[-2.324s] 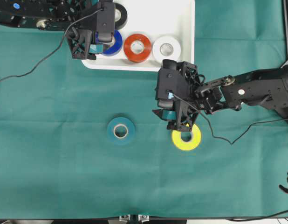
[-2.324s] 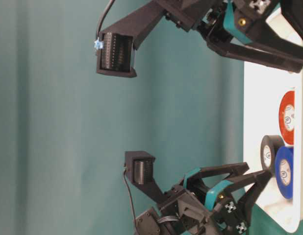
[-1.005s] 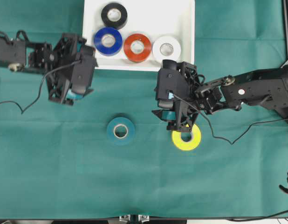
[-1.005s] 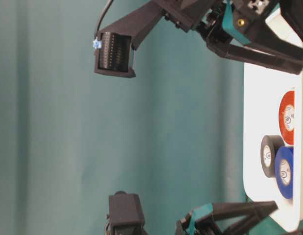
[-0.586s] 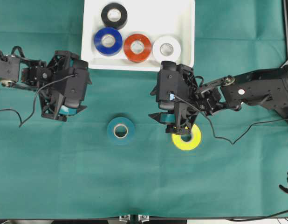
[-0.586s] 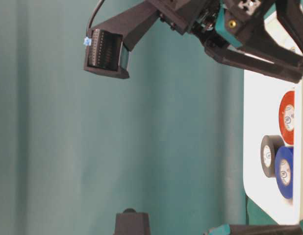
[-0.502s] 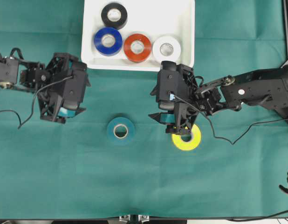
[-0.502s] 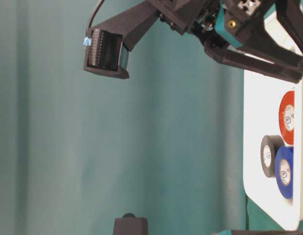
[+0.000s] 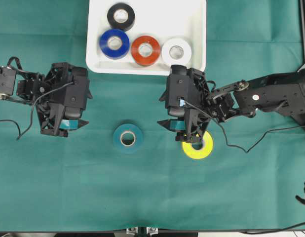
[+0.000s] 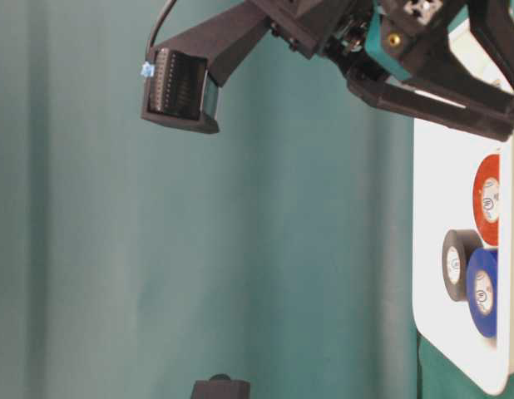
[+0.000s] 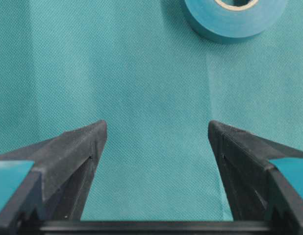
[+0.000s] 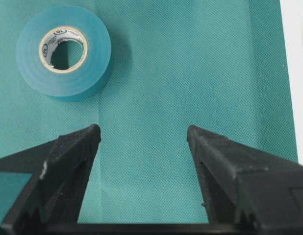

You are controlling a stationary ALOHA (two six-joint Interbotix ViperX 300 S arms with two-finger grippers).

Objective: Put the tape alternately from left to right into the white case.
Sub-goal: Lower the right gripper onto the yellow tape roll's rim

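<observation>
The large white plastic case (image 9: pixel 196 19) at the top centre holds four tape rolls: black (image 9: pixel 121 16), blue (image 9: pixel 114 43), red-orange (image 9: pixel 145 50) and white (image 9: pixel 176 51). On the green cloth (image 9: pixel 142 192), the teal roll (image 9: pixel 128 138) lies between both released, empty grippers: left gripper (image 9: pixel 63 129), right gripper (image 9: pixel 181 129). The yellow roll (image 9: pixel 198 147) lies partly under the right one.

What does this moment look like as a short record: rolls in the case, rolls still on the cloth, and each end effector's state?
in case: black roll, blue roll, red-orange roll, white roll, all lying flat in the white case
on cloth: teal roll, yellow roll
left end effector: open, empty, over bare green cloth, short of the teal roll
right end effector: open, empty, above the yellow roll's upper edge in the overhead view
task status: four of six rolls placed
</observation>
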